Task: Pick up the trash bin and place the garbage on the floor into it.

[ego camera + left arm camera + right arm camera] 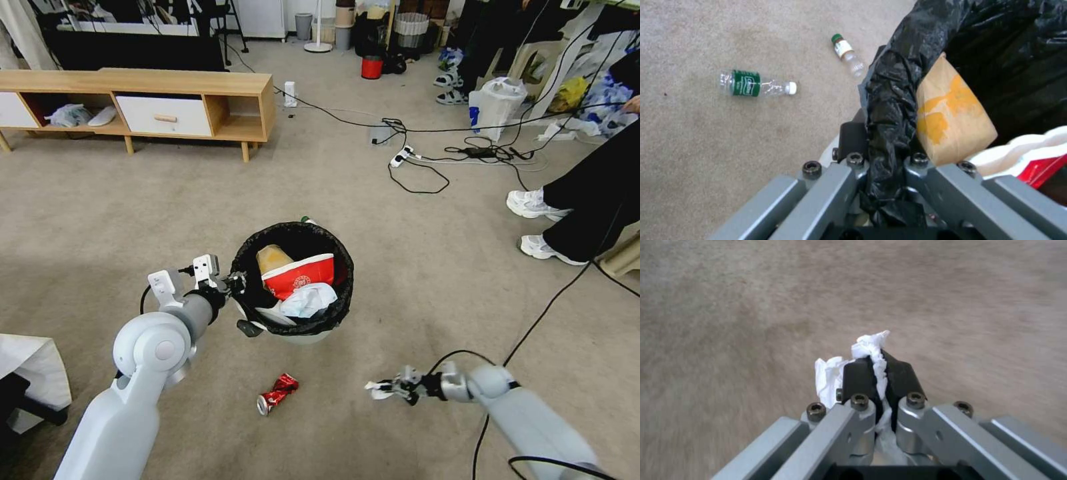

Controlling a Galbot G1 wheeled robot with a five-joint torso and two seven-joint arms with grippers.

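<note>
Beige carpet fills the head view, with a low wooden cabinet at upper left. At centre stands the trash bin, black bag folded over its rim, holding a brown paper bag, a red-white carton and a white tissue. My left gripper is clamped on the bin's rim at its left side. Below it lies a crushed red can. My right gripper, lower right, pinches a white tissue scrap.

Left wrist view: my fingers squeeze the bag-covered rim; two clear bottles lie on the carpet at upper left.

Right wrist view: my pads are closed on crumpled white tissue above the carpet.
</note>
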